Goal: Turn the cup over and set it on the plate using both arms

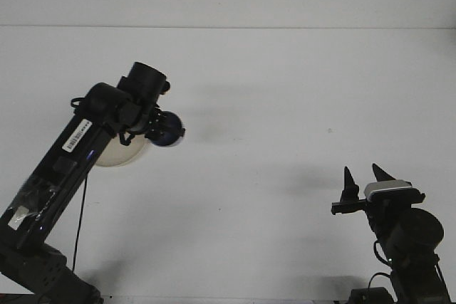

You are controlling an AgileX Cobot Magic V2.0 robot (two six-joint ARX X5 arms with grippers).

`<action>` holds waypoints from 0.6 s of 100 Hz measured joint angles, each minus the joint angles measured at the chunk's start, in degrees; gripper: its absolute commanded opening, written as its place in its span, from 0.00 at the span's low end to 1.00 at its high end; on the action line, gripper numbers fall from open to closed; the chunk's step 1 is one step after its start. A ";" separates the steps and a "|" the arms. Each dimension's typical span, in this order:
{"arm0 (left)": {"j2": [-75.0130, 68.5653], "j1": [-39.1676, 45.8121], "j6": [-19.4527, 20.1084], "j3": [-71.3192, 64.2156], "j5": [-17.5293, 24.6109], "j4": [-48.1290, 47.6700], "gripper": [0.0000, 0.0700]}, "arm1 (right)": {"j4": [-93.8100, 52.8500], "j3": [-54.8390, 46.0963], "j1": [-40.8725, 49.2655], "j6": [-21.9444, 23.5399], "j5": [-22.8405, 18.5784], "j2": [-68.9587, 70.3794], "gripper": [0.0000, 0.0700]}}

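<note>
The left arm reached up and across from the lower left corner of the front view, its dark links angled toward the middle-left of the white table. At its end, the left gripper carried the blue cup, and the jaws were pinched on that cup, though the wrist housing covered much of the fingers, so exactly how they gripped it was hard to make out. The cup looked lifted off the table, more or less upright, its rounded blue body sticking out to the right of the gripper.

Just under and behind the wrist sat the cream plate. Only its lower edge peeked out beneath the arm; the rest was hidden by the black links. The cup hung at the plate's right edge, and whether it touched the rim could not be told from here.

Down in the lower right corner, the right arm sat folded close to its base, well apart from the cup and plate. The right gripper pointed upward, its two dark fingers spread with a clear gap between the tips and nothing held.
</note>
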 measured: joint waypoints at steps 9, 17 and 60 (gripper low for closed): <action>0.15 5.29 0.24 -0.04 -0.07 -0.28 0.01 | 0.00 0.00 0.00 0.00 0.00 0.00 0.59; 0.15 9.40 0.31 -0.04 -0.20 -0.28 0.01 | 0.00 0.00 0.00 0.00 0.00 0.00 0.59; 1.86 22.12 0.63 -2.64 -0.13 2.03 0.01 | 0.00 0.00 0.00 0.00 0.00 -0.24 0.59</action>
